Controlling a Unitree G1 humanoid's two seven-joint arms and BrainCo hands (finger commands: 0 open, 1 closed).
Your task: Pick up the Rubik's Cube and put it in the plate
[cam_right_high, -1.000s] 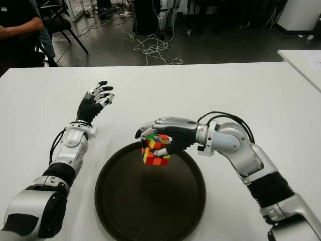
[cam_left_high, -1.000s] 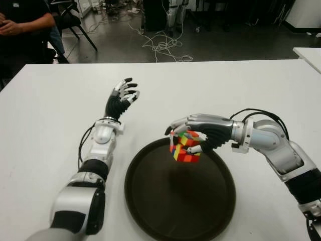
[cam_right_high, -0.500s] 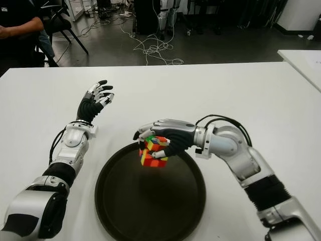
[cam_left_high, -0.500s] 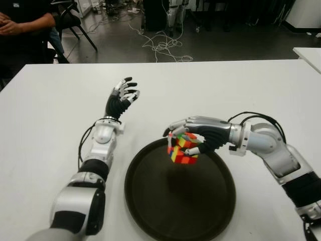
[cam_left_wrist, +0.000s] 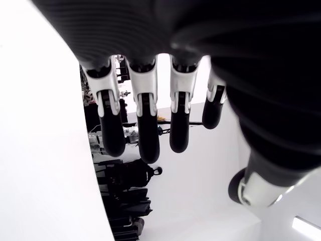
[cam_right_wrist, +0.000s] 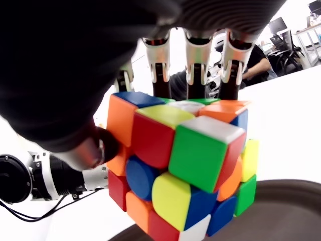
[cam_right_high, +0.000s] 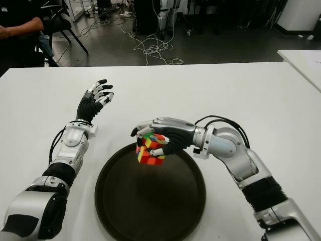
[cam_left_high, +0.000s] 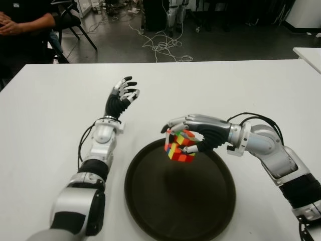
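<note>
Right now the Rubik's Cube (cam_left_high: 180, 147) is up in the air, held over the far edge of the plate (cam_left_high: 150, 211). It is not touching the plate. Its top layer is turned a little, so the squares do not line up.

The right hand (cam_left_high: 193, 131) has the cube. Its fingers (cam_right_wrist: 191, 65) curl down over the far side of the cube and the thumb (cam_right_wrist: 95, 150) presses the near side, so the cube is pinched tight between them. The right arm reaches in from the right side of the table (cam_left_high: 251, 85).

The left hand (cam_left_high: 122, 96) is to the left of the plate and farther away, well apart from the cube. Its fingers (cam_left_wrist: 143, 128) are a bit bent but loose, and there is nothing in them.

There is one cube, one dark round plate and two robot hands. A person (cam_left_high: 22, 25) sits at the far left corner, past the table. Cables (cam_left_high: 160, 45) lie on the floor behind the table.

The right wrist view shows the cube from close up, with the thumb on it and the plate's dark rim just under it. The head views do not show the thumb that well. The left wrist view shows four fingers of the left hand with nothing between them.
</note>
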